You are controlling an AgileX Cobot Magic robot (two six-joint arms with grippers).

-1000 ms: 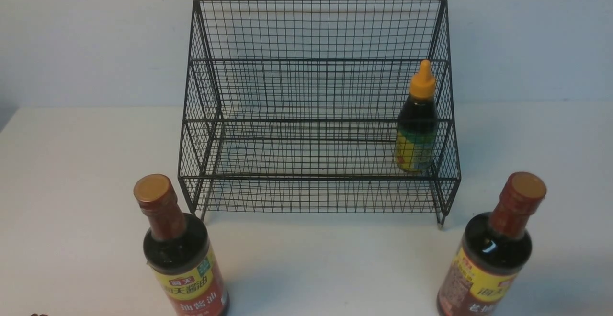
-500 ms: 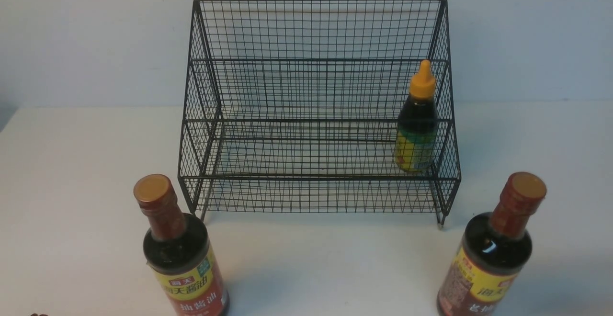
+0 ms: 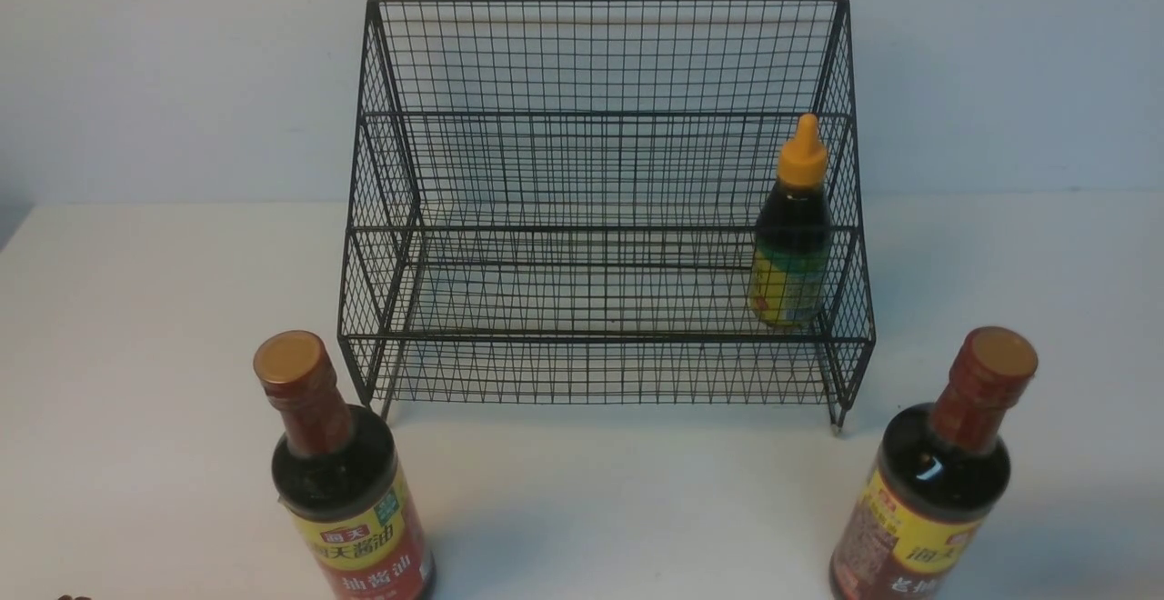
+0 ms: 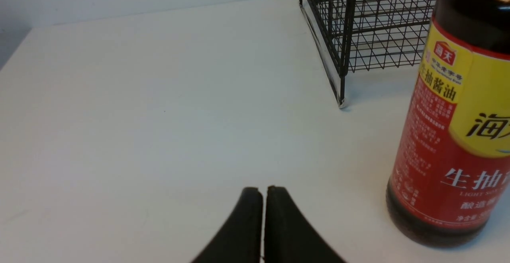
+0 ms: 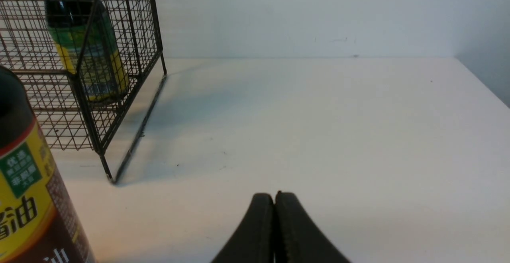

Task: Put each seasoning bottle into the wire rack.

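The black wire rack (image 3: pixel 600 64) stands at the back of the white table. The small bottle (image 3: pixel 789 236) with a yellow nozzle cap stands upright in the rack's right end; it also shows in the right wrist view (image 5: pixel 85 44). One tall bottle (image 3: pixel 341 482) stands on the table by the rack's front left corner, also in the left wrist view (image 4: pixel 450 127). The other tall bottle (image 3: pixel 937 482) stands by the front right corner, also in the right wrist view (image 5: pixel 28 199). My left gripper (image 4: pixel 263 189) and right gripper (image 5: pixel 274 195) are shut and empty, each beside its tall bottle, apart from it.
The white table (image 3: pixel 136 327) ends at a pale wall (image 3: pixel 182 73) behind the rack. The rack's corner leg (image 4: pixel 341 103) stands close to the left tall bottle. The rack's right front leg (image 5: pixel 109 177) stands near the right tall bottle.
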